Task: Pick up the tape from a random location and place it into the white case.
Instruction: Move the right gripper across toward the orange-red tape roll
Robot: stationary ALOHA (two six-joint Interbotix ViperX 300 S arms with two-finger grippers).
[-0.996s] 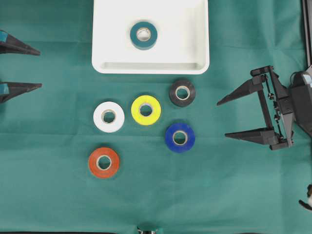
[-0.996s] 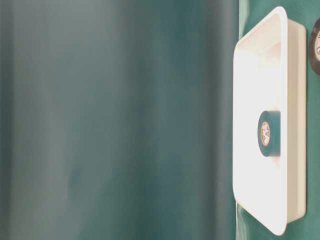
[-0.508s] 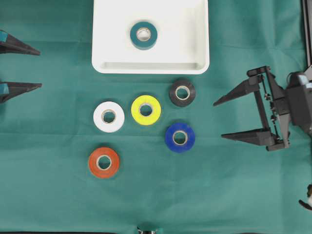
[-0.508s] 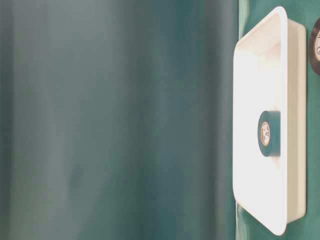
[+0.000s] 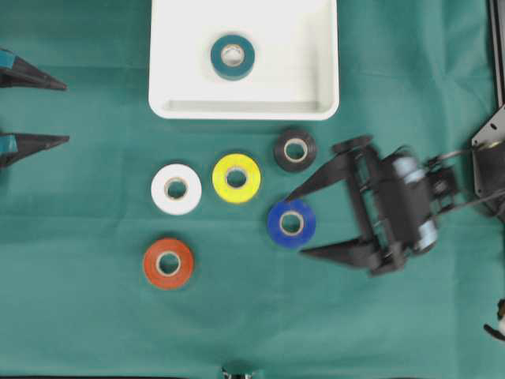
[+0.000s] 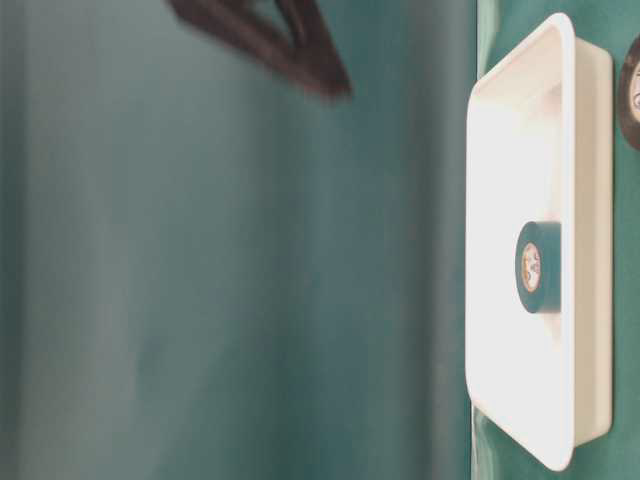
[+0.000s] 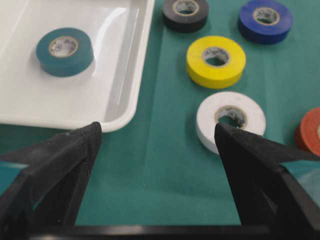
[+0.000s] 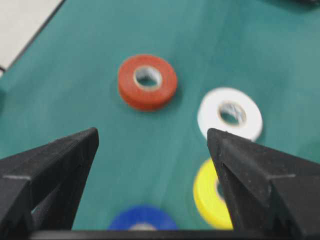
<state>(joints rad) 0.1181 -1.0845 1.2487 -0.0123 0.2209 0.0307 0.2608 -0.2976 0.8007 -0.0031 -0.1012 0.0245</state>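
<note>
The white case [image 5: 245, 107] sits at the top centre with a teal tape roll [image 5: 232, 57] inside. On the cloth lie black [image 5: 294, 149], yellow [image 5: 236, 178], white [image 5: 175, 189], blue [image 5: 291, 223] and red [image 5: 167, 263] tape rolls. My right gripper [image 5: 297, 226] is open and blurred, its fingertips on either side of the blue roll; in the right wrist view that roll [image 8: 142, 218] shows low between the fingers [image 8: 151, 134]. My left gripper [image 5: 66, 112] stands open at the left edge, holding nothing, with bare cloth between its tips [image 7: 156, 131].
The table-level view shows the case [image 6: 590, 250] with the teal roll [image 6: 540, 267] and a blurred dark finger [image 6: 290, 50] at the top. Green cloth covers the table. A pale floor strip [image 8: 22, 17] shows beyond the cloth's edge.
The right arm has swung quickly leftward from the right edge, and its open fingertips now flank the blue roll. The left gripper and all rolls have stayed put.
</note>
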